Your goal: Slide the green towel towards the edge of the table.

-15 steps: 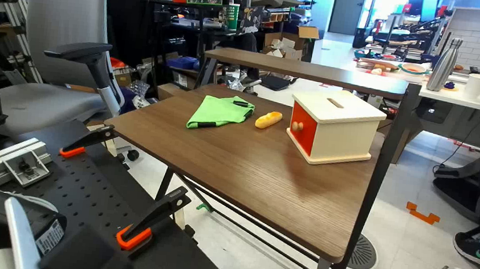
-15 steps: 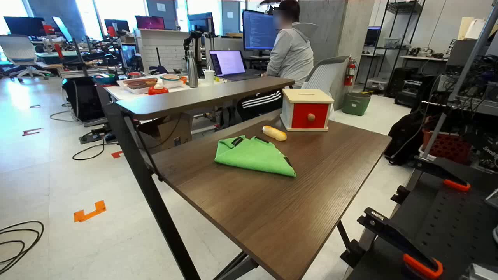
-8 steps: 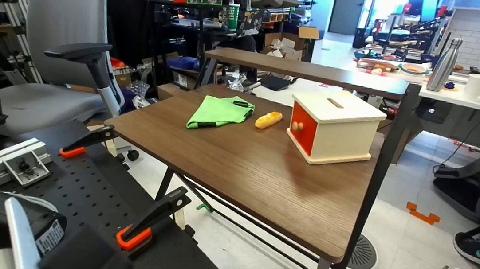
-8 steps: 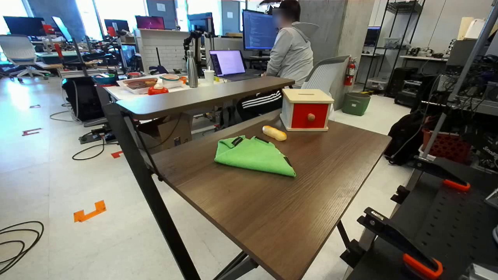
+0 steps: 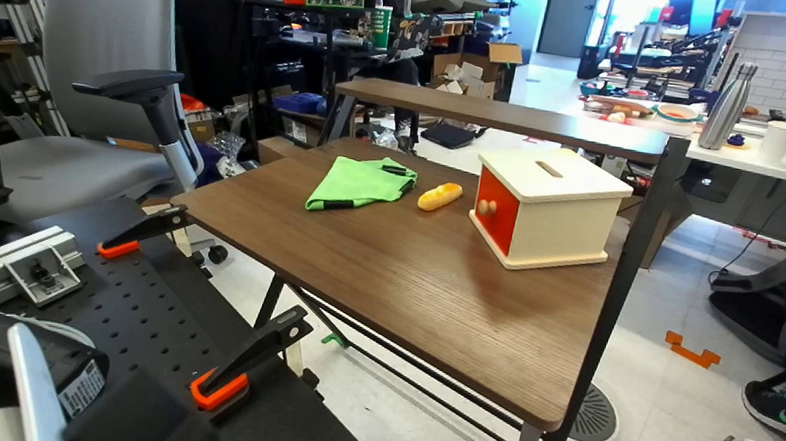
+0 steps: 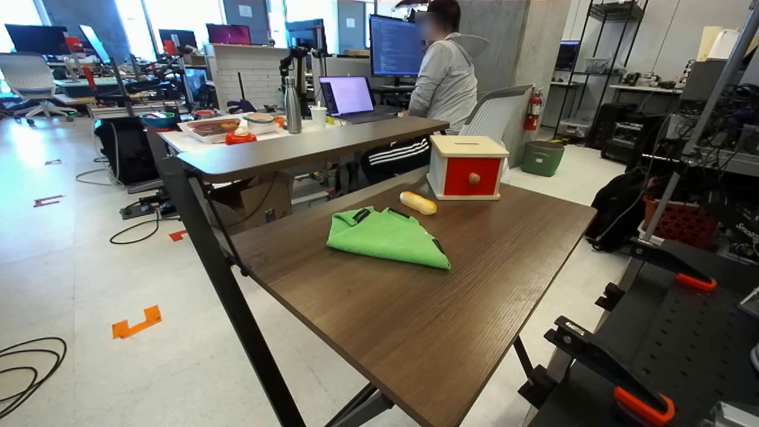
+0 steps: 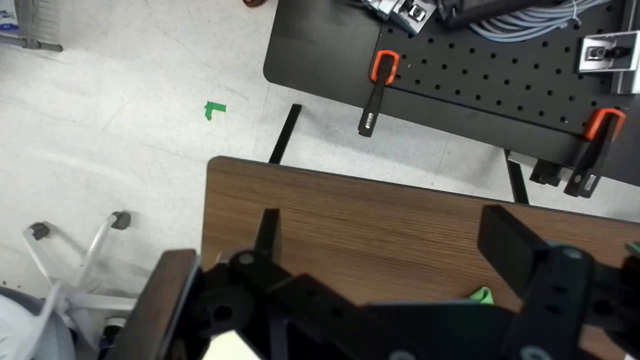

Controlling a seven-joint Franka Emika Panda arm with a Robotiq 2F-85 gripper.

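Observation:
A folded green towel (image 5: 362,182) with black patches along its edges lies flat on the brown wooden table (image 5: 395,272). The towel also shows in an exterior view (image 6: 388,237), left of the table's middle. In the wrist view only a small corner of the towel (image 7: 482,295) shows, behind the gripper's body; the rest is hidden. My gripper (image 7: 381,225) is open in the wrist view, its fingers wide apart over the table with nothing between them. The gripper is out of view in both exterior views.
A yellow bread roll (image 5: 440,197) lies beside the towel. A cream wooden box (image 6: 469,169) with a red door stands next to the roll. A raised shelf (image 5: 506,115) runs along one side of the table. Black clamps with orange ends (image 7: 385,67) sit on the black perforated bench (image 7: 480,85).
The towel, roll and box have not moved. My gripper has moved, and people in the background shift slightly.

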